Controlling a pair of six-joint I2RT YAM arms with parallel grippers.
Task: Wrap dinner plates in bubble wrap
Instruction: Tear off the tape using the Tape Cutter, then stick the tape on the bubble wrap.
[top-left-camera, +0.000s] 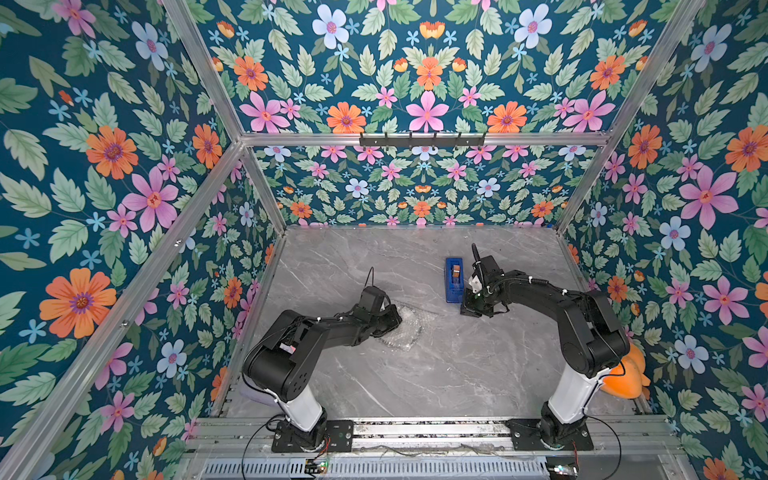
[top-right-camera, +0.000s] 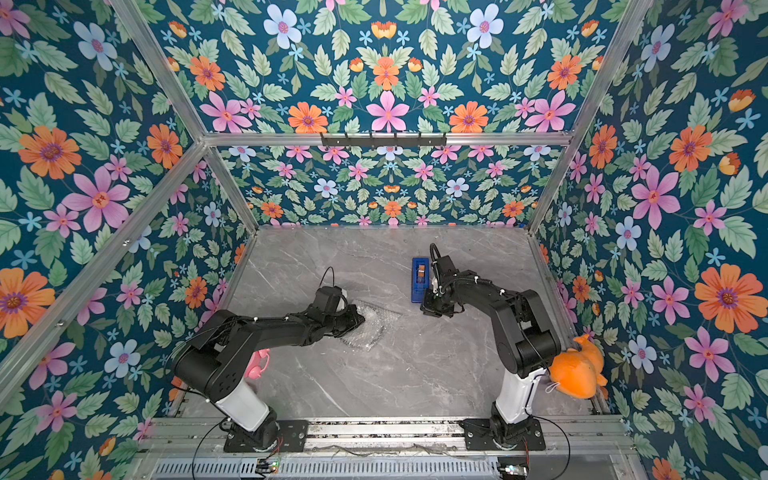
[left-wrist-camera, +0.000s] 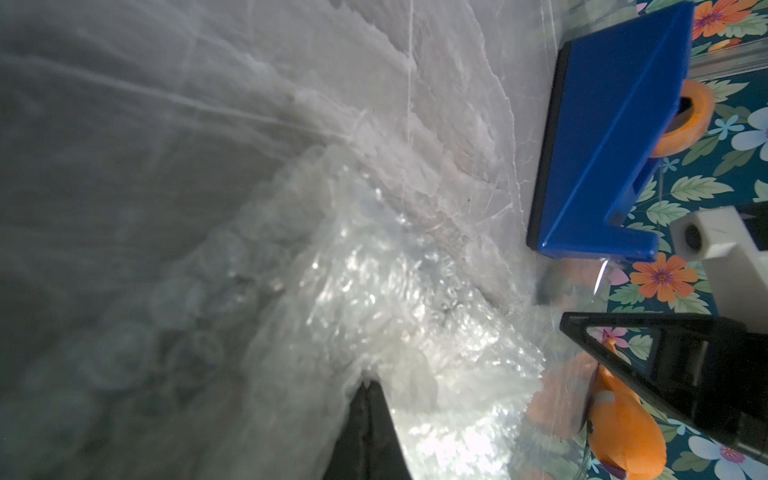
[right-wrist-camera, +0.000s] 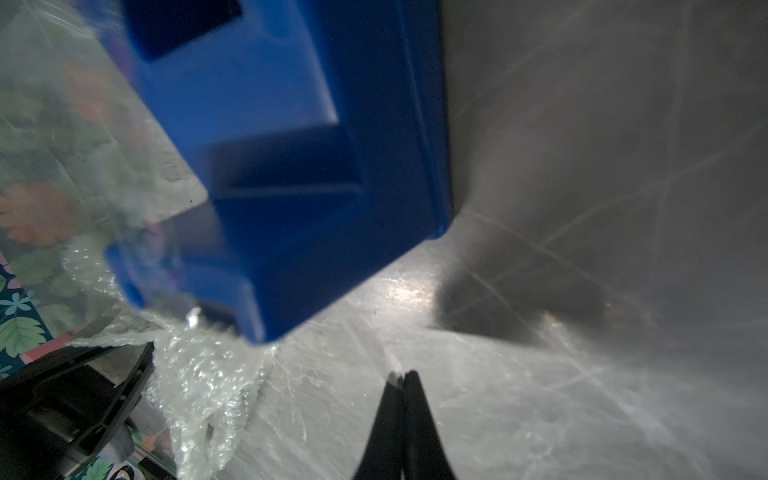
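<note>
Top views: my black left gripper (top-left-camera: 395, 323) rests on the crumpled clear bubble wrap (top-left-camera: 405, 338), which lies bundled left of centre on the grey marbled table (top-left-camera: 457, 374). My black right gripper (top-left-camera: 465, 309) hangs at the near end of the blue plastic tape dispenser (top-left-camera: 454, 278). The round dinner plate is not discernible; I judge it lies inside the bundle. Left wrist: jaws pressed together against the wrap; whether a fold is caught I cannot tell. Right wrist: jaws pressed together over bare table, with a pale sliver at their tip, perhaps tape. Wrapping looks largely done; taping the bundle shut seems to remain.
</note>
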